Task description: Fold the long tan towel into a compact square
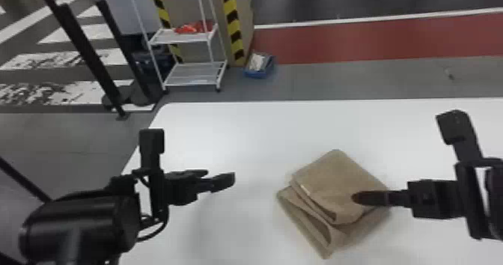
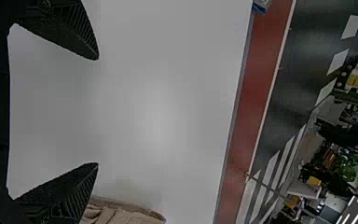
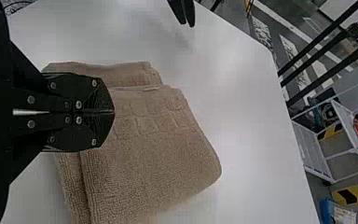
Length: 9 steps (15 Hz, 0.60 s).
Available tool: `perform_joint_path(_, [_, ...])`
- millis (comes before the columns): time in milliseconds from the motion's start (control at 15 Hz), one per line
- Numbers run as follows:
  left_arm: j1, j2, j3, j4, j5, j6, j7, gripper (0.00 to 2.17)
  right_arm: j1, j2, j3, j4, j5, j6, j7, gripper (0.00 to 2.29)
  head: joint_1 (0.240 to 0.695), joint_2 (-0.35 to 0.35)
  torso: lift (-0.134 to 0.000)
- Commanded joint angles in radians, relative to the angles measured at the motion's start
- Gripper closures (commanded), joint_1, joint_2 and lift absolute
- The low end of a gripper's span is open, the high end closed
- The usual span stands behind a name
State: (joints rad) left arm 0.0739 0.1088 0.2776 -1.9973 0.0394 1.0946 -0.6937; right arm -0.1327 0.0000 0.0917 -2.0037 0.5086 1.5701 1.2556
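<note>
The tan towel [image 1: 337,178] lies on the table folded into a thick, roughly square stack, turned cornerwise, with loose layers along its left side. My right gripper [image 1: 354,198] is over the towel's right part; in the right wrist view that gripper [image 3: 113,112] has its fingers together above the towel [image 3: 154,158], with no cloth visible between them. Well to the left of the stack is my left gripper [image 1: 221,176]. From its own wrist, the left gripper [image 2: 98,111] stands wide open and holds nothing, the towel's edge [image 2: 133,216] showing beyond one finger.
The white table [image 1: 232,133] extends around the towel, its left edge running under the left arm. Beyond it on the floor stand a white shelf rack [image 1: 194,73], a blue bin [image 1: 258,71] and dark posts [image 1: 86,58].
</note>
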Motion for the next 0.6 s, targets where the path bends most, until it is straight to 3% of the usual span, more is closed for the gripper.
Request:
perform_joint_path(0, [0.006, 0.002, 0.014, -0.002, 0.008, 0.0, -0.003, 0.07, -0.007, -0.02, -0.01, 0.033, 0.067, 0.002, 0.047, 2.06, 0.695, 0.21, -0.125])
perform_joint_path(133, [0.009, 0.002, 0.02, -0.002, 0.01, -0.003, -0.003, 0.07, 0.015, -0.051, -0.035, 0.033, 0.083, 0.002, 0.111, 2.06, 0.695, 0.202, -0.125])
perform_joint_path(400, [0.009, 0.002, 0.017, 0.002, 0.011, -0.009, -0.003, 0.07, 0.05, -0.086, -0.086, 0.017, 0.11, 0.002, 0.111, 2.06, 0.695, 0.163, -0.125])
perform_joint_path(533, [0.009, 0.0, 0.014, 0.002, 0.013, -0.009, -0.003, 0.07, 0.038, -0.08, -0.066, 0.062, 0.123, 0.002, 0.111, 2.06, 0.695, 0.139, -0.125])
